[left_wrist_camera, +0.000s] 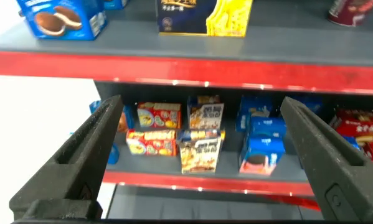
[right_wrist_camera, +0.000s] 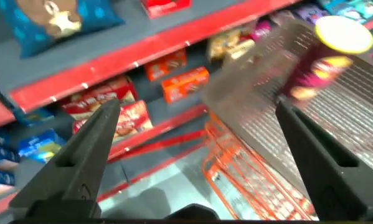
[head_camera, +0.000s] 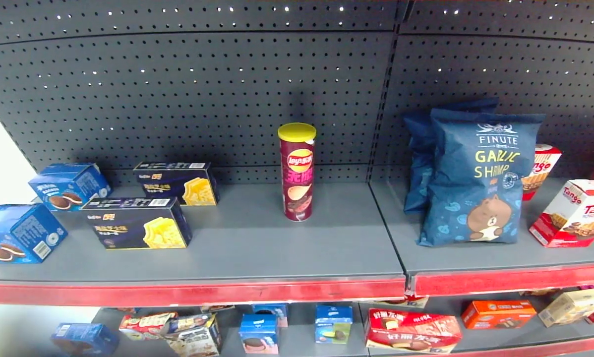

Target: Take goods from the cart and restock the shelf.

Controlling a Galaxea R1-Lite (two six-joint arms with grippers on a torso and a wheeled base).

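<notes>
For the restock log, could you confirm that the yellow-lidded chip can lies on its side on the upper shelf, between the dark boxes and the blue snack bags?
Not quite: in the head view the chip can stands upright, not on its side. It is indeed on the upper shelf, between the dark boxes and the blue snack bags.

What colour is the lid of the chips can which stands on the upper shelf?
Yellow. The lid tops the maroon chips can; it shows best in the head view.
</notes>
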